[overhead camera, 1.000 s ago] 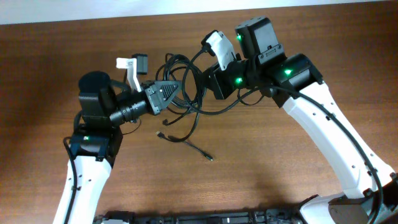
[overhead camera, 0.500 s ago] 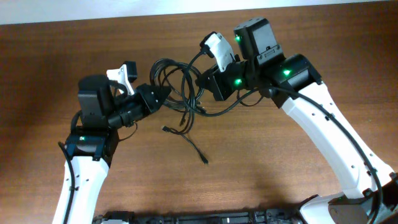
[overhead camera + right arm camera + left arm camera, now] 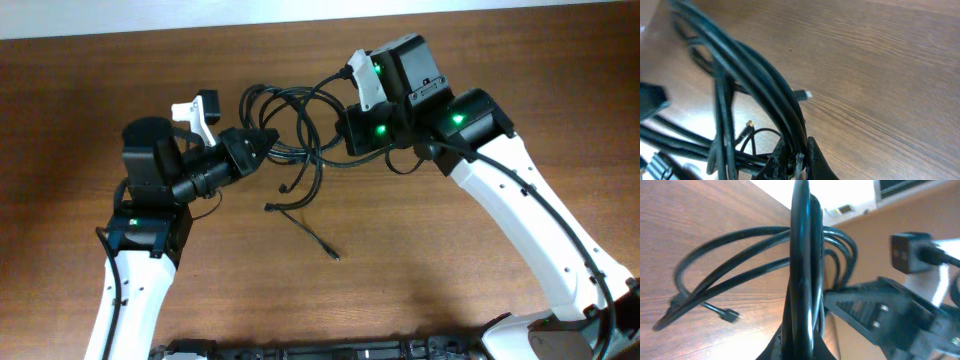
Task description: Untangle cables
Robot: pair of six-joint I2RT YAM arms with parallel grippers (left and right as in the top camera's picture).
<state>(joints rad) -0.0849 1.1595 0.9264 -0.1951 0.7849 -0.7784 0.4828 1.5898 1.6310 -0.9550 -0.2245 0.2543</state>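
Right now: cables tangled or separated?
Tangled: the cables form overlapping loops bunched between left claw and right claw; loose ends hang above the table.

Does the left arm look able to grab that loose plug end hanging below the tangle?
Probably not yet: the left tool is shut on the cables. Once it lets go, nothing seems to block the plug end.

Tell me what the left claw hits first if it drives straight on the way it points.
The cables, looped right at the left claw's tips; it seems shut on a strand. Beyond them, probably the right claw, though depth is unclear.
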